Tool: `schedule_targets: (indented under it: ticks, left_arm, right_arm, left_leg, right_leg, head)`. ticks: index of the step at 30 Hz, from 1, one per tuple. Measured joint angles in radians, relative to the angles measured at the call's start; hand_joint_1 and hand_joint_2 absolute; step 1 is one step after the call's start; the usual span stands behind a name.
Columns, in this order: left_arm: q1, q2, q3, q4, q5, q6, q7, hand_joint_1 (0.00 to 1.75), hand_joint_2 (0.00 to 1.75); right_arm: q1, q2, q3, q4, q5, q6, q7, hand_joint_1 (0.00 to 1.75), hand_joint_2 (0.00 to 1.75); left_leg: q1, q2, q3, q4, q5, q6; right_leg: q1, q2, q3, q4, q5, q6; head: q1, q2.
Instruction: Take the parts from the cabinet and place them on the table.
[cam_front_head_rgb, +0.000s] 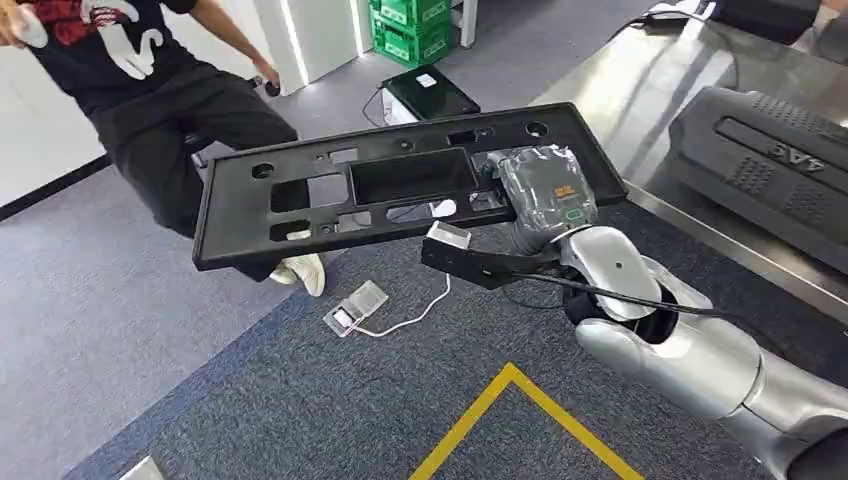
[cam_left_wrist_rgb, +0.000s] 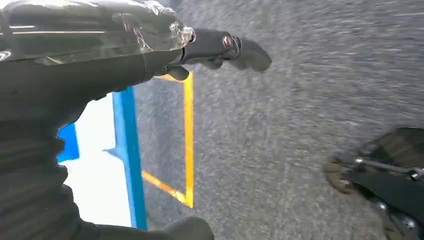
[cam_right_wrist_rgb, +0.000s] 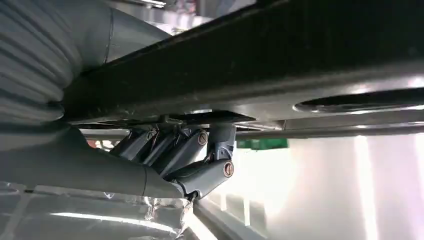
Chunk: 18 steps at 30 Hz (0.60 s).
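Beside the steel table (cam_front_head_rgb: 640, 95), the robot carries a long black plastic panel (cam_front_head_rgb: 300, 215), pierced with cut-outs and holes, held roughly level above the grey carpet (cam_front_head_rgb: 120, 330) and short of the table's edge. The table runs along the right of the head view and already bears a dark ribbed part (cam_front_head_rgb: 770, 170). A person (cam_front_head_rgb: 150, 90) in dark clothes sits or crouches just beyond the panel's far end.

The right hand (cam_front_head_rgb: 545, 190), wrapped in clear film, grips the panel near one end only; the right wrist view shows its dark fingers (cam_right_wrist_rgb: 180, 150) curled over the panel's upper face with the thumb beneath. The left hand (cam_left_wrist_rgb: 220, 50) hangs over the carpet and a yellow floor line (cam_left_wrist_rgb: 188, 140), holding nothing; its fingers point outward, and the hand is open. A small clear box (cam_front_head_rgb: 355, 308) with a white cable lies on the carpet below.

The risk from here is leverage: with most of the panel's length cantilevered away from a single grip, it could droop, twist or slip out during the swing toward the table. Its far end could also brush the person, or its near end could catch the table's edge or knock the part already lying there.
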<state>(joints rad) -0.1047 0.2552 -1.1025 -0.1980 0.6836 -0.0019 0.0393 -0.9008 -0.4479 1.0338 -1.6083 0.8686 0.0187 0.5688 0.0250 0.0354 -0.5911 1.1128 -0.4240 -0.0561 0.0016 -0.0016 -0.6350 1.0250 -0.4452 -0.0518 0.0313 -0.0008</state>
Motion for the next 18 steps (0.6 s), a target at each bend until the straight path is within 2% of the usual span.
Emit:
schedule_targets:
  ticks: [2, 3, 4, 5, 6, 7, 8, 9, 10, 12, 13, 14, 15, 16, 17, 18]
  left_arm:
    - [0.001, 0.0, 0.0, 0.0, 0.0, -0.005, -0.006, 0.0, 1.75]
    - [0.003, 0.0, 0.0, 0.0, 0.0, -0.006, -0.007, 0.0, 1.75]
    - [0.004, 0.0, 0.0, 0.0, 0.0, -0.008, -0.008, 0.0, 1.75]
    - [0.005, 0.0, 0.0, 0.0, 0.0, -0.009, -0.008, 0.0, 1.75]
    - [0.005, 0.0, 0.0, 0.0, 0.0, -0.009, -0.01, 0.0, 1.75]
    - [0.005, 0.0, 0.0, 0.0, 0.0, -0.009, -0.011, 0.0, 1.75]
    - [0.007, 0.002, 0.0, 0.001, 0.0, -0.009, -0.012, 0.0, 1.75]
    - [0.007, 0.003, 0.0, 0.001, 0.0, -0.009, -0.014, 0.0, 1.75]
    - [0.006, 0.003, 0.0, 0.001, 0.0, -0.01, -0.015, 0.0, 1.75]
    - [0.001, 0.003, 0.0, 0.001, 0.0, -0.011, -0.015, 0.0, 1.75]
    - [-0.001, 0.003, 0.0, 0.001, 0.0, -0.013, -0.015, 0.0, 1.75]
    - [0.0, 0.003, 0.0, 0.001, 0.0, -0.016, -0.017, 0.0, 1.75]
    - [0.0, 0.003, 0.0, 0.001, 0.0, -0.017, -0.018, 0.0, 1.75]
    - [0.0, 0.004, 0.0, 0.001, 0.0, -0.018, -0.02, 0.0, 1.75]
    - [0.0, 0.004, 0.0, 0.001, 0.0, -0.019, -0.021, 0.0, 1.75]
    - [0.0, 0.004, 0.0, 0.001, 0.0, -0.019, -0.022, 0.0, 1.75]
  right_arm:
    - [0.001, 0.002, 0.003, 0.0, 0.0, -0.003, 0.0, 1.75, 1.75]
    - [0.002, 0.002, 0.005, 0.0, 0.0, -0.003, 0.0, 1.75, 1.75]
    - [0.003, 0.002, 0.006, 0.0, 0.001, -0.003, 0.0, 1.75, 1.75]
    - [0.004, 0.002, 0.008, 0.0, 0.001, -0.003, 0.0, 1.75, 1.75]
    - [0.004, 0.002, 0.008, 0.001, 0.002, -0.003, 0.002, 1.75, 1.75]
    - [0.004, 0.003, 0.008, 0.001, 0.003, -0.003, 0.005, 1.75, 1.75]
    - [0.004, 0.003, 0.008, 0.001, 0.003, -0.003, 0.006, 1.75, 1.75]
    - [0.004, 0.003, 0.008, 0.001, 0.004, -0.003, 0.008, 1.75, 1.75]
    - [0.005, 0.003, 0.008, 0.001, 0.005, -0.003, 0.008, 1.75, 1.75]
    - [0.006, 0.003, 0.008, 0.002, 0.006, -0.003, 0.01, 1.75, 1.75]
    - [0.006, 0.002, 0.008, 0.002, 0.008, -0.003, 0.013, 1.75, 1.75]
    - [0.006, 0.001, 0.008, 0.002, 0.01, -0.002, 0.018, 1.75, 1.75]
    - [0.006, 0.0, 0.008, 0.002, 0.011, 0.0, 0.019, 1.75, 1.75]
    - [0.007, 0.001, 0.008, 0.002, 0.012, 0.004, 0.021, 1.75, 1.75]
    - [0.012, 0.002, 0.008, 0.002, 0.015, 0.009, 0.026, 1.75, 1.75]
    - [0.017, 0.002, 0.008, 0.002, 0.017, 0.013, 0.029, 1.75, 1.75]
  left_leg:
    - [-0.003, -0.022, -0.087, 0.167, -0.074, 0.003]
    - [-0.006, -0.026, -0.119, 0.222, -0.084, 0.004]
    - [-0.007, -0.028, -0.129, 0.229, -0.072, 0.006]
    - [-0.009, -0.029, -0.116, 0.19, -0.032, 0.01]
    - [-0.009, -0.035, -0.09, 0.121, 0.016, 0.014]
    - [-0.009, -0.057, -0.054, 0.031, 0.068, 0.02]
    - [-0.008, -0.108, -0.034, -0.039, 0.092, 0.024]
    - [-0.002, -0.113, -0.022, -0.072, 0.085, 0.025]
    - [-0.008, -0.102, -0.022, -0.067, 0.084, 0.024]
    - [-0.013, -0.085, -0.018, -0.072, 0.084, 0.033]
    - [-0.006, -0.07, -0.011, -0.086, 0.09, 0.041]
    - [-0.007, -0.059, -0.005, -0.093, 0.093, 0.045]
    - [-0.008, -0.049, -0.002, -0.097, 0.093, 0.049]
    - [-0.01, -0.039, -0.002, -0.098, 0.093, 0.05]
    - [-0.01, -0.028, -0.002, -0.097, 0.092, 0.052]
    - [-0.009, -0.019, -0.002, -0.097, 0.091, 0.052]
  right_leg:
    - [0.005, 0.02, 0.0, 0.0, -0.002, -0.008]
    - [0.008, 0.033, 0.001, 0.001, -0.002, -0.01]
    - [0.01, 0.045, 0.002, 0.001, -0.002, -0.01]
    - [0.011, 0.059, 0.004, 0.003, -0.003, -0.011]
    - [0.011, 0.07, 0.005, 0.004, -0.003, -0.01]
    - [0.011, 0.082, 0.007, 0.006, -0.005, -0.01]
    - [0.008, 0.091, 0.004, 0.007, -0.006, -0.008]
    - [0.015, 0.105, -0.003, 0.018, -0.008, -0.004]
    - [0.009, 0.113, -0.006, 0.014, -0.005, 0.001]
    - [0.001, 0.132, -0.007, 0.008, -0.001, 0.013]
    - [0.006, 0.135, -0.009, 0.012, -0.004, 0.018]
    - [0.01, 0.08, -0.015, 0.032, -0.019, 0.022]
    - [0.008, 0.042, -0.038, 0.082, -0.052, 0.026]
    - [0.003, 0.025, -0.074, 0.157, -0.089, 0.032]
    - [-0.001, 0.017, -0.113, 0.236, -0.121, 0.036]
    - [-0.006, 0.014, -0.14, 0.287, -0.135, 0.039]
  head:
    - [-0.017, 0.0]
    - [-0.022, 0.0]
    - [-0.027, 0.0]
    - [-0.029, 0.0]
    - [-0.032, 0.0]
    - [-0.034, 0.0]
    - [-0.037, 0.0]
    - [-0.039, 0.0]
    - [-0.035, 0.0]
    - [-0.036, 0.0]
    - [-0.035, 0.0]
    - [-0.029, 0.0]
    - [-0.018, 0.0]
    - [-0.018, 0.0]
    - [-0.016, 0.0]
    - [-0.013, 0.0]
